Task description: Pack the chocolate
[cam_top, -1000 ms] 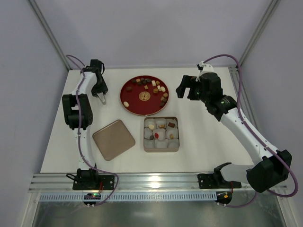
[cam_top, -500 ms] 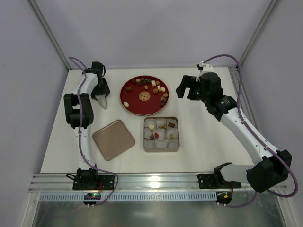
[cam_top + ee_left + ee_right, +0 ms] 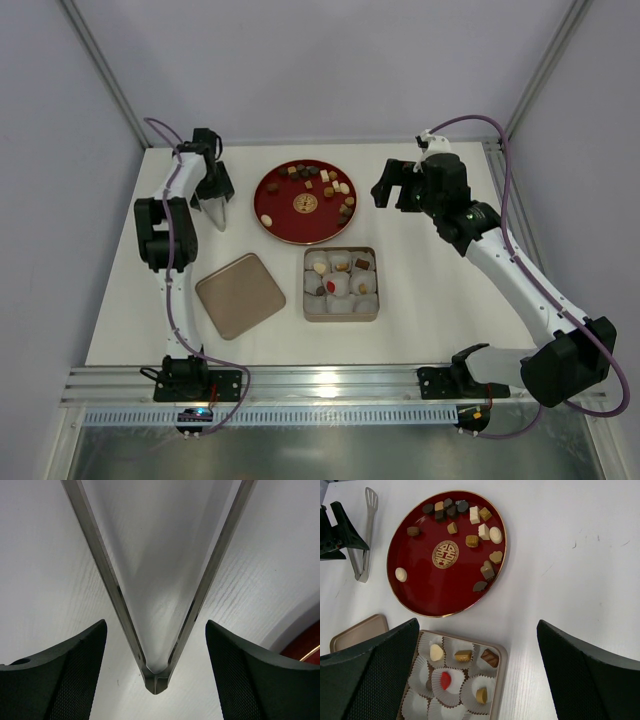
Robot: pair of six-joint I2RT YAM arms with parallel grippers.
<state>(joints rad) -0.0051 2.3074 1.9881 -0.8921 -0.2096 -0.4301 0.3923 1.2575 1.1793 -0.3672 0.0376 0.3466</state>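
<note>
Several pieces of chocolate (image 3: 325, 183) (image 3: 470, 525) lie on a red plate (image 3: 290, 225) (image 3: 435, 590). A few more sit in white paper cups inside an open tin (image 3: 372, 285) (image 3: 502, 680). Metal tongs (image 3: 218, 215) (image 3: 105, 565) (image 3: 368, 530) lie flat on the table, left of the plate. My left gripper (image 3: 213, 200) (image 3: 156, 625) stands open, straddling the tongs' hinge end with a gap on each side. My right gripper (image 3: 392, 188) (image 3: 477, 625) hangs open and empty above the table, right of the plate.
The tin's tan lid (image 3: 240, 295) (image 3: 355, 635) lies left of the tin. A gold emblem (image 3: 445, 554) marks the plate's centre. The enclosure's posts and walls stand at the table's back and sides.
The left jaws have spread wider and the tongs now lie loose on the table between them. The right arm has not moved.
</note>
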